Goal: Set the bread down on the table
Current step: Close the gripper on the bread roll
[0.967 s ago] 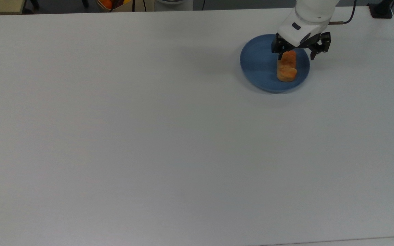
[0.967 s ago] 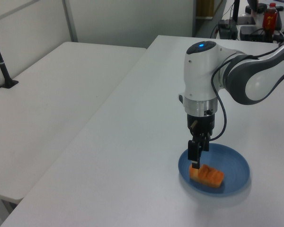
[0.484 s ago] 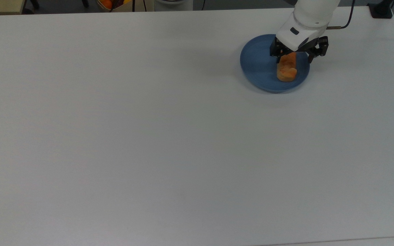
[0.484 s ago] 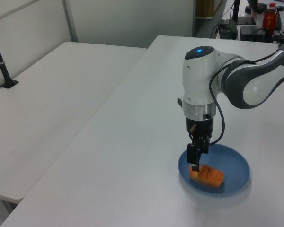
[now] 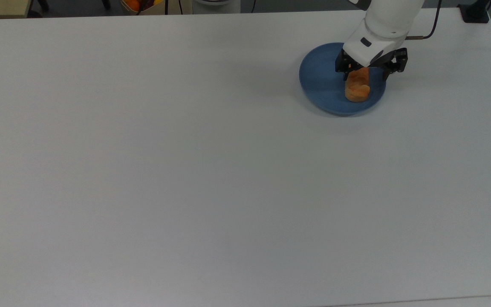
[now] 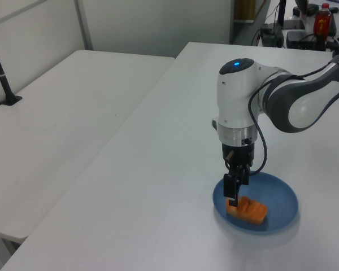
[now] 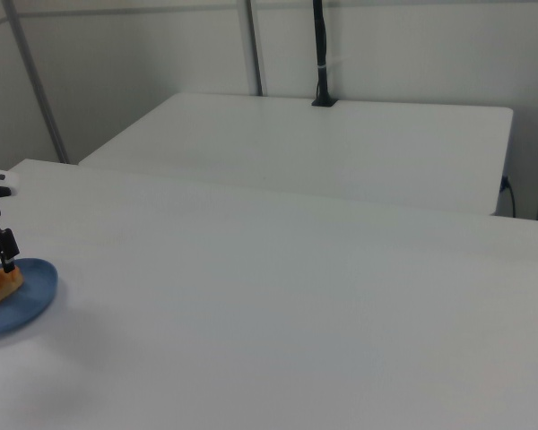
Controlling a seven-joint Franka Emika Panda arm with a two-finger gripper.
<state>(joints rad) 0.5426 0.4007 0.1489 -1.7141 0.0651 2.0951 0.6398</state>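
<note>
The bread [image 5: 357,87], an orange-brown oblong bun, lies on a round blue plate [image 5: 320,79] at the top view's upper right of the white table [image 5: 186,170]. My gripper [image 5: 367,73] hangs low over the bun's far end, open, with one finger at the bun's left side and the other well off to its right. In the left view the gripper [image 6: 233,196] points straight down, its tips level with the bread [image 6: 248,209] on the plate [image 6: 282,195]. In the right view the gripper [image 7: 2,258], bread [image 7: 0,288] and plate [image 7: 22,300] sit at the far left.
A second white table [image 6: 62,113] stands beside this one, with a black pole [image 6: 1,73] clamped to it. A red bottle [image 6: 322,20] and dark equipment sit past the far end. A black mount [image 5: 475,13] sits at the top view's upper right corner.
The gripper has come down and shifted slightly over the bread's far end, still open. The bread and plate have not moved.
</note>
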